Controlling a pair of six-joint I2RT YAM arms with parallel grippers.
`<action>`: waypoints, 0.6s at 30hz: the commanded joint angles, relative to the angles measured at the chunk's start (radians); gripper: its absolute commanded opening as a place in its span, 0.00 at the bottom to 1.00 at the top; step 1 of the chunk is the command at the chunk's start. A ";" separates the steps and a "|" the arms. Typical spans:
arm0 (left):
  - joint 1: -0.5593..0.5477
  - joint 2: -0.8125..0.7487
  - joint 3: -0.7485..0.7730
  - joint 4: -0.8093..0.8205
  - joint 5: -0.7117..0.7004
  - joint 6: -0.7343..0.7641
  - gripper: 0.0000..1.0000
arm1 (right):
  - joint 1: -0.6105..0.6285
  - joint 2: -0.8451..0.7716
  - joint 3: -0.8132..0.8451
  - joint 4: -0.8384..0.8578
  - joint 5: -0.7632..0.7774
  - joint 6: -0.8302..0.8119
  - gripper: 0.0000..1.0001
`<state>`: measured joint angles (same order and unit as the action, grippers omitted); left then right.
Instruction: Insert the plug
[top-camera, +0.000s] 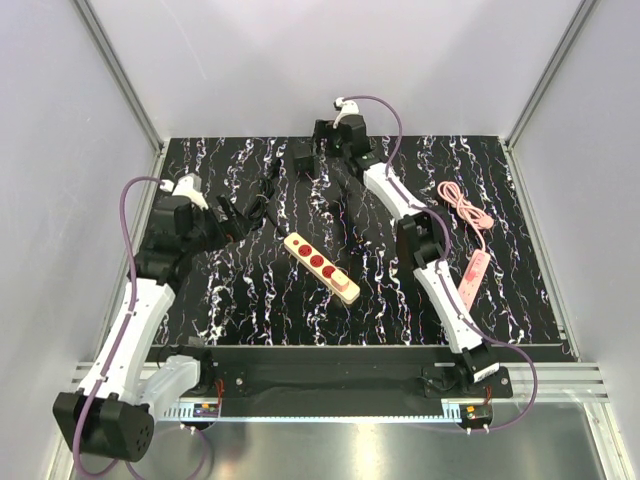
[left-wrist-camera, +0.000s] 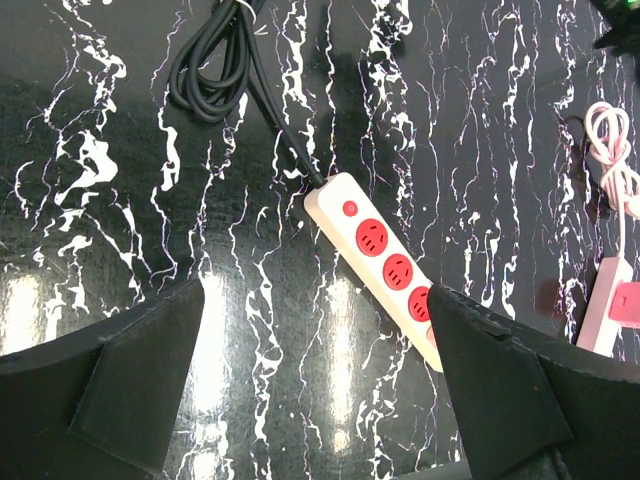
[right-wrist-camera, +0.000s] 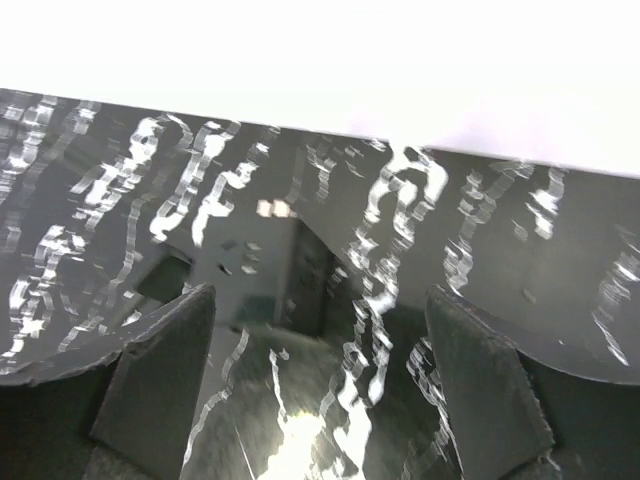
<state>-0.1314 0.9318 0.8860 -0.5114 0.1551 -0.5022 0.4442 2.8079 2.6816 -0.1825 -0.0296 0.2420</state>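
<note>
Far back on mat (top-camera: 250, 300), right claw (right-wrist-camera: 318, 298) wide near plug (right-wrist-camera: 306, 272); left claw (left-wrist-camera: 315, 292) wide.

coiled pink cable (top-camera: 468, 207), pink strip (top-camera: 475, 273), marbled mat (top-camera: 250, 300)

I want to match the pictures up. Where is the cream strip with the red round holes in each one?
Top external: the cream plastic power strip with red round sockets lies slantwise in the middle of the table.
Left wrist: it lies just right of centre, slanting down to the right.
Right wrist: not in it.
Shared landmark: the black mat with white marble streaks shows in all three.
</note>
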 joint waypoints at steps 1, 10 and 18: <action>0.006 0.012 -0.001 0.088 0.024 -0.010 0.99 | 0.019 0.064 0.074 0.172 -0.138 0.062 0.90; 0.006 0.052 -0.050 0.142 0.044 -0.012 0.99 | 0.016 0.145 0.058 0.340 -0.122 0.226 0.76; 0.006 0.053 -0.045 0.142 0.018 0.011 0.99 | 0.016 0.167 0.090 0.292 -0.168 0.276 0.71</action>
<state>-0.1314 0.9901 0.8352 -0.4271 0.1822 -0.5091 0.4572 2.9677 2.6984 0.0887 -0.1646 0.4808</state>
